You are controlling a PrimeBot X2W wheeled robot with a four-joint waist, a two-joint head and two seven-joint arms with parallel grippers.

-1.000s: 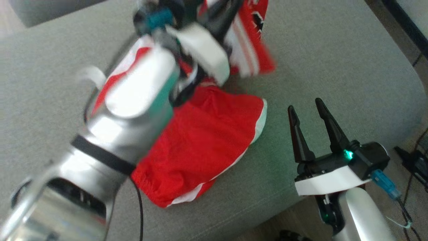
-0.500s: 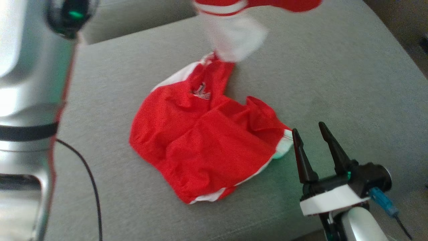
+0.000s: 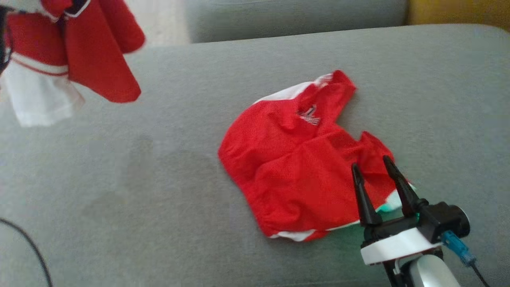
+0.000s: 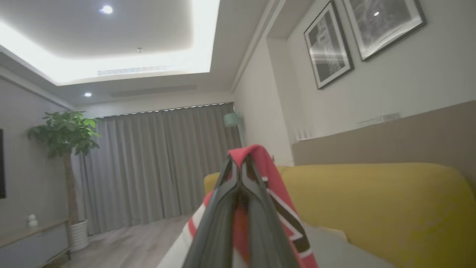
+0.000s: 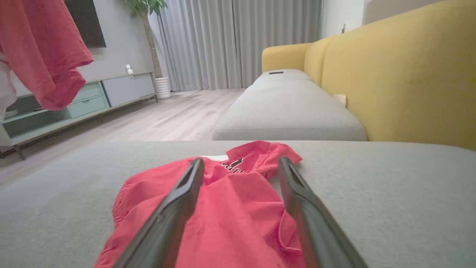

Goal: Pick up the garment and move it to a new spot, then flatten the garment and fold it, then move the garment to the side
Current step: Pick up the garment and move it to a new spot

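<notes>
**Garment aloft at 10 o'clock, right gripper open over the shorts**

In the head view, the garment (image 3: 99,59) hangs in the air at the 10 o'clock corner, clear of the grey cushion (image 3: 159,167). It is red with white bands. Its long axis runs roughly from 12 to 6 o'clock, with a white panel at the low end and a red flap drooping beside it toward 4 o'clock.

In the left wrist view, the left gripper (image 4: 238,163) has its two fingers pressed together on a fold of that red cloth, which drapes over the tips and falls away toward 5 o'clock.

Red shorts (image 3: 295,167) lie crumpled on the cushion just right of centre. Their length runs from about 1 o'clock to 7 o'clock. The end with the logo points to 1 o'clock and a white-trimmed edge lies at the 6 o'clock end.

The right gripper (image 3: 369,163) sits at 5 o'clock with its fingers spread apart and holding nothing. The tips point toward 12 o'clock over the near edge of the shorts. Whether they touch the cloth cannot be told.

A yellow backrest (image 5: 401,74) rises at 2 o'clock in the right wrist view.
</notes>
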